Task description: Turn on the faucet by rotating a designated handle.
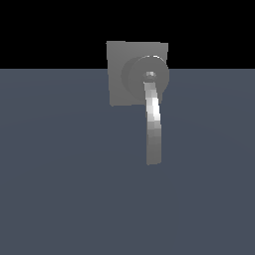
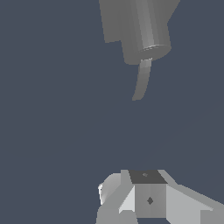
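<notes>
Plainly, one faucet shows in the exterior view, made of three parts: one square flat plate, one round disc hub set toward the plate's side on the exterior view's right, and one handle. All are plain grey; the plate is matte and flat, the hub is a smooth short cylinder with a small round cap at its centre, and the handle is a long, narrow, slightly curved bar with a bright shiny streak along its length, longer than the plate is wide. It runs from the hub downward in that view and ends free over the surface, which is a uniform dull slate blue without marks; beyond its far edge the background is flat black. From the wrist view the same faucet appears with its handle pointing toward the camera side, and the hand, pale grey and blocky, sits well apart from it, touching nothing. Whether its fingers are apart or together I cannot tell.
</notes>
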Controlling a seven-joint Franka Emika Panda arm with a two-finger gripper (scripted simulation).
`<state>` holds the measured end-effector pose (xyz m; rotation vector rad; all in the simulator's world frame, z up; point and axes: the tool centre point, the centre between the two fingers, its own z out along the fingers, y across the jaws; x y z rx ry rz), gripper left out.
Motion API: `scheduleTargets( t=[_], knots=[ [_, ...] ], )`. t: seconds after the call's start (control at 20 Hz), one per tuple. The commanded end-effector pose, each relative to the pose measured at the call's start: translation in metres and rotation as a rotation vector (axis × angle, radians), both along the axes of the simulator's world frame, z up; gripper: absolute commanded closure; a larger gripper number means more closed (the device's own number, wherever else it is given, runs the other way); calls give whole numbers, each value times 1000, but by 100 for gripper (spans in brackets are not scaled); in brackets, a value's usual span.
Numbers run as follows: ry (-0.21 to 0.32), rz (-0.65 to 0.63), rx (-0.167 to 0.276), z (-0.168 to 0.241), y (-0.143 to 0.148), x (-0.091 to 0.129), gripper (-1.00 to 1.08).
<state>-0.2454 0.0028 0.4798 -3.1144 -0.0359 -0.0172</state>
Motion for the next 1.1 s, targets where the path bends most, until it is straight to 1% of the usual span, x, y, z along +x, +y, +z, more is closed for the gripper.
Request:
scheduleTargets(
  t=[0.0,0.15,0.4,0.55,0.8,1.05],
  knots=[
    [0,0,0,0,0,0,108],
    [4,2,7,-1,1,-1,108],
    [26,12,40,-5,7,-3,108],
    [32,15,51,-6,9,-4,108],
    [34,19,45,-7,8,-3,108],
    [64,56,21,-18,5,-1,108]
  ],
)
